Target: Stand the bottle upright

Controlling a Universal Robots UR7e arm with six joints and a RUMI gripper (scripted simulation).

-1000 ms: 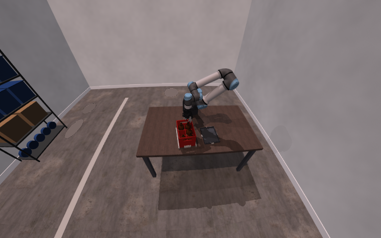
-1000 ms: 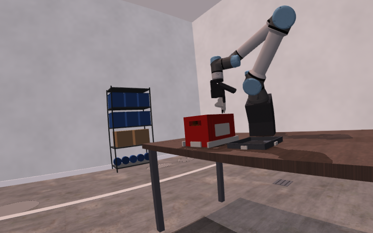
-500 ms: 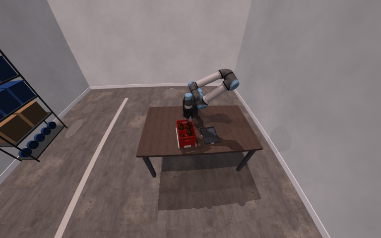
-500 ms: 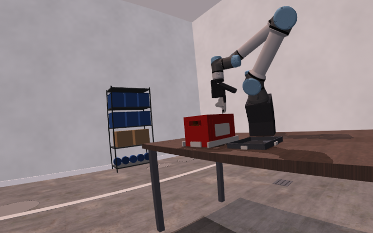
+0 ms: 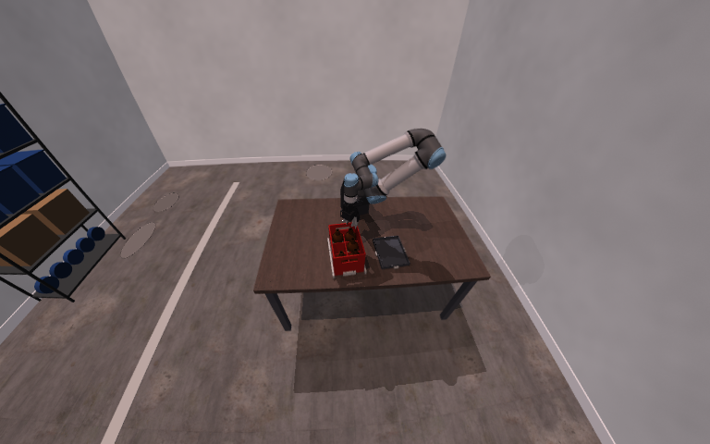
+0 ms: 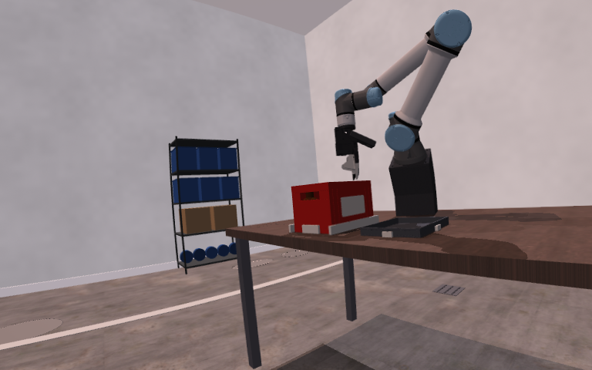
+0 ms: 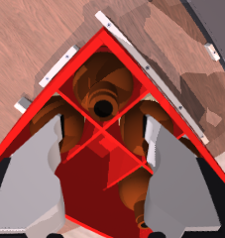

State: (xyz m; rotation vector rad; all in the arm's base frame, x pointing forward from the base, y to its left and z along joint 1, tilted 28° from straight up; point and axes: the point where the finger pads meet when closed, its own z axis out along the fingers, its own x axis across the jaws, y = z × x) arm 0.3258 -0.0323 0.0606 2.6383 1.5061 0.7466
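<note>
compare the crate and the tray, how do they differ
The crate is red, tall and boxy; the tray is dark grey, flat and shallow. The crate is split into cells with brown bottles in them; nothing shows in the tray. The gripper hangs above the crate's far end, not above the tray. Both stand side by side on the table and carry pale tabs along their bases.
</note>
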